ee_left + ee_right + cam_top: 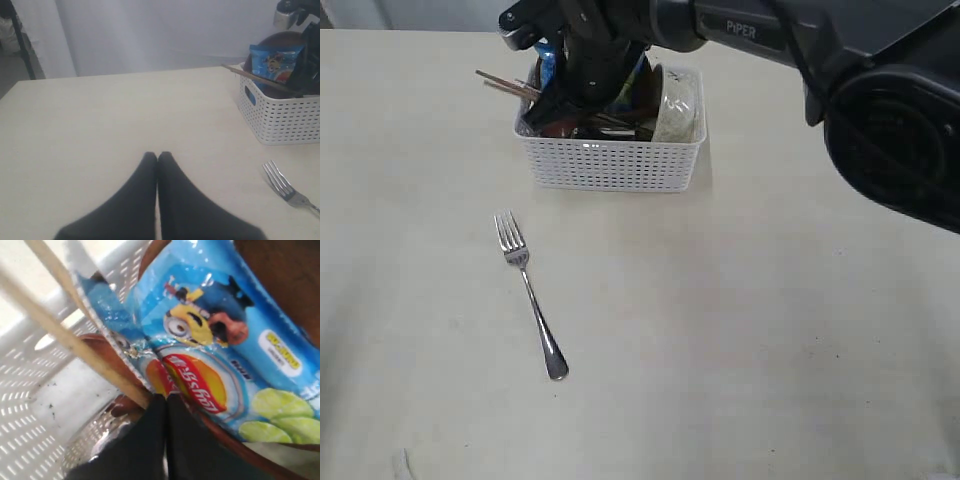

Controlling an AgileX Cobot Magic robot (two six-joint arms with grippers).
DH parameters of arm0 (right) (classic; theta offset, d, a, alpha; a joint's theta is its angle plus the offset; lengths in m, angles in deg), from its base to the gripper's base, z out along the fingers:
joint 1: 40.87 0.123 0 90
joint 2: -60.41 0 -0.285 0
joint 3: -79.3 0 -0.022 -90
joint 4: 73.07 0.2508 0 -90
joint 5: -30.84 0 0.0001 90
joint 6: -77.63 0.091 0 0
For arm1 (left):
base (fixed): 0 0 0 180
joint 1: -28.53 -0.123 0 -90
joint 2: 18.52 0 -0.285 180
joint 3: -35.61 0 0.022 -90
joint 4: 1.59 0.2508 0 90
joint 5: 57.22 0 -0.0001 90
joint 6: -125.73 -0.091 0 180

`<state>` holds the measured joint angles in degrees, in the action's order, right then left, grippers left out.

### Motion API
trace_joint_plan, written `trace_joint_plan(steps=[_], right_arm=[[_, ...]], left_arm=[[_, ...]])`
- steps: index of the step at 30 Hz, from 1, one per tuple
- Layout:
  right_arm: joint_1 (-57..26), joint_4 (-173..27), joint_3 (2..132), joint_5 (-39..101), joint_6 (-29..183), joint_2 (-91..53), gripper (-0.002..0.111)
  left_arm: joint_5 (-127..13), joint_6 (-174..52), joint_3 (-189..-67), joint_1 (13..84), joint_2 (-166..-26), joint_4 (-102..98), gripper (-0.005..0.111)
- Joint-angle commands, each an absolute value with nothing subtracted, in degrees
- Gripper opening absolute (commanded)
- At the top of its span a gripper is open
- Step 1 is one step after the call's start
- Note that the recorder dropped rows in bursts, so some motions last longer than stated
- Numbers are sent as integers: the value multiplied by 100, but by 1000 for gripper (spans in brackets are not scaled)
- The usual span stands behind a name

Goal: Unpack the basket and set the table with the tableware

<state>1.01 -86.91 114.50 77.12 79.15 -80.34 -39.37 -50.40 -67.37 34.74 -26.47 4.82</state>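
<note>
The white basket (610, 165) (280, 120) stands at the back of the table (740, 330). In it are wooden chopsticks (505, 85) (75, 345), an off-white bowl (678, 105), a brown plate (280, 39) and a blue chip bag (215, 340). My right gripper (166, 397) is down inside the basket, shut, with its tips against the chopsticks and the bag's lower edge; nothing shows between the fingers. A steel fork (530, 295) (287, 190) lies on the table in front of the basket. My left gripper (157, 156) is shut and empty over bare table, apart from the fork.
The right arm (740, 30) reaches in from the upper right and covers much of the basket's contents. The basket's perforated wall (25, 390) is close beside the right fingers. A pale curtain (150, 30) hangs behind the table.
</note>
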Motion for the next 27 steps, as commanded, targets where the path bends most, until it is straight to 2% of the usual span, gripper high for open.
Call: trace_joint_plan(steps=[1, 6, 10, 12, 16, 17, 27], right_arm=[[84, -8864, 11471, 7848, 7861, -7772, 0], [84, -8922, 11471, 8070, 7813, -7636, 0], [84, -8352, 11471, 8186, 6973, -7624, 0], [84, -8070, 11471, 8299, 6642, -7624, 7], [58, -8091, 11471, 8327, 6664, -7624, 38], [58, -8192, 11471, 8294, 6736, -7624, 40], [58, -8608, 11471, 8393, 6889, -7894, 40]], left_arm=[[-3979, -5040, -6717, 3510, -2631, 406, 0], [-3979, -5040, -6717, 3510, -2631, 417, 0], [-3979, -5040, -6717, 3510, -2631, 417, 0], [-3979, -5040, -6717, 3510, -2631, 417, 0], [-3979, -5040, -6717, 3510, -2631, 417, 0], [-3979, -5040, -6717, 3510, -2631, 417, 0], [-3979, -5040, -6717, 3510, -2631, 417, 0]])
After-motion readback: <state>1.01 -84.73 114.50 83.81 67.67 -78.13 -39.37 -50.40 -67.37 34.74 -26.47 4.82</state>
